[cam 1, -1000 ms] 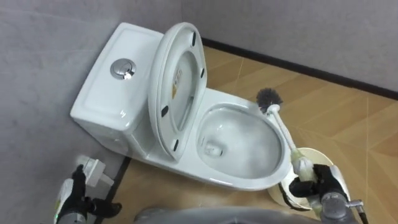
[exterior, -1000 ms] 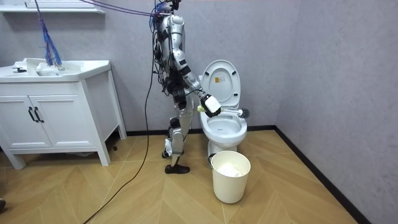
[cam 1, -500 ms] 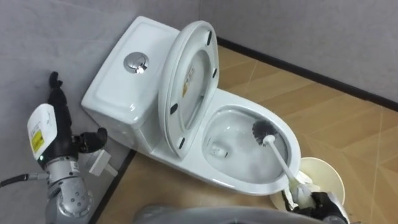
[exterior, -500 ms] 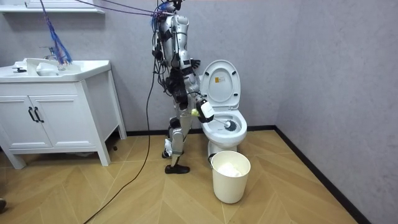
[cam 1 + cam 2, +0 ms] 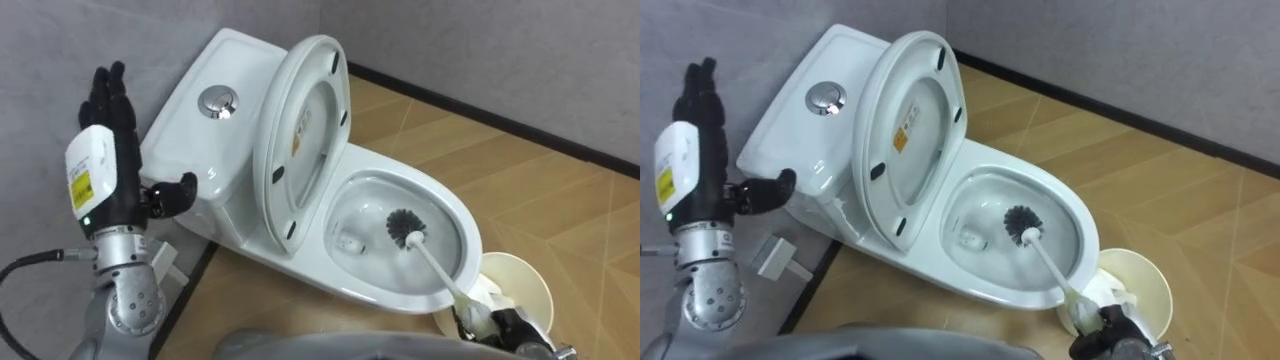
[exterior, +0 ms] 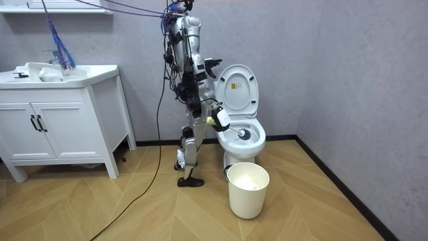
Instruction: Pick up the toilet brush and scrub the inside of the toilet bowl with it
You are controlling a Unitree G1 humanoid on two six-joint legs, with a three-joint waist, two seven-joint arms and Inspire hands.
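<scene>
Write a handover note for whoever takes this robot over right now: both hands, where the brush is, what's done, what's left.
Left hand: open, raised beside the cistern, holding nothing.
Right hand: shut on the handle of the toilet brush, at the near right of the toilet bowl.
Things: brush head is down inside the bowl; seat is up; bin stands in front of the toilet.
Done: brush is in the bowl.
Left: probably scrubbing round the bowl, then putting the brush away.

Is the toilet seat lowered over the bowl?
No, the toilet seat stands raised against the tank, leaving the bowl open with the brush inside.
</scene>
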